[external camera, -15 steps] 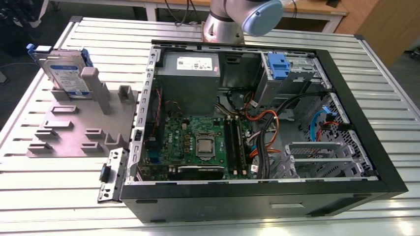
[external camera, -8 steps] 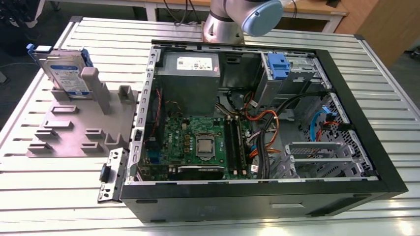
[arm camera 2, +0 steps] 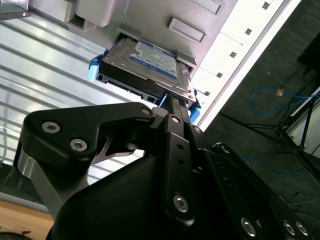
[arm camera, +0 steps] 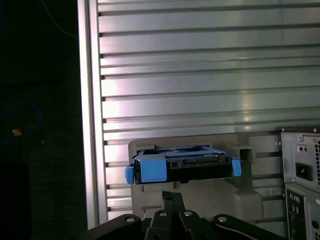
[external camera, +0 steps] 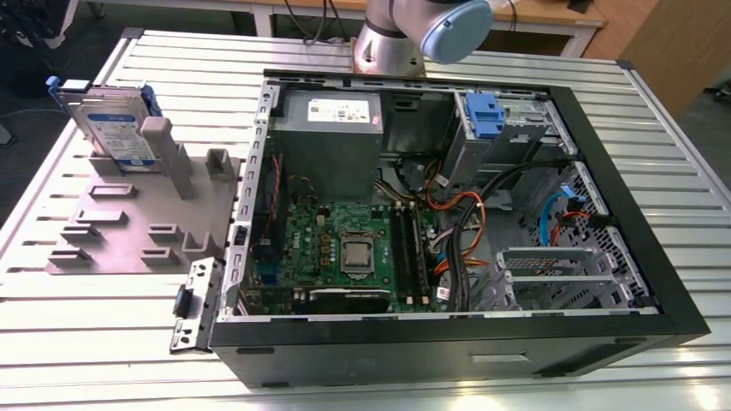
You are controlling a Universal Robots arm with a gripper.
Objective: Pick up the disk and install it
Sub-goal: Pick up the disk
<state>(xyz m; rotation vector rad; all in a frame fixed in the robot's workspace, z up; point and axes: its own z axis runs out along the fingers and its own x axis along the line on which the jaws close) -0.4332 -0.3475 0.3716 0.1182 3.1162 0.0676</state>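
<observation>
Ribbed metal table [external camera: 674, 163], wooden desk [external camera: 549, 19] behind (dark floor [external camera: 23, 111])

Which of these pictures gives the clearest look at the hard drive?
The second wrist view: the hard drive shows its labelled face and blue rails there. In the first wrist view it is edge-on; in the exterior view it stands upright in the grey holder.

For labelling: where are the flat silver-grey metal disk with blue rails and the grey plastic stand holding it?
Silver-grey metal disk [external camera: 115, 127]: exterior view, its labelled face.
Grey plastic stand [external camera: 128, 248]: exterior view, its flat base.
</observation>
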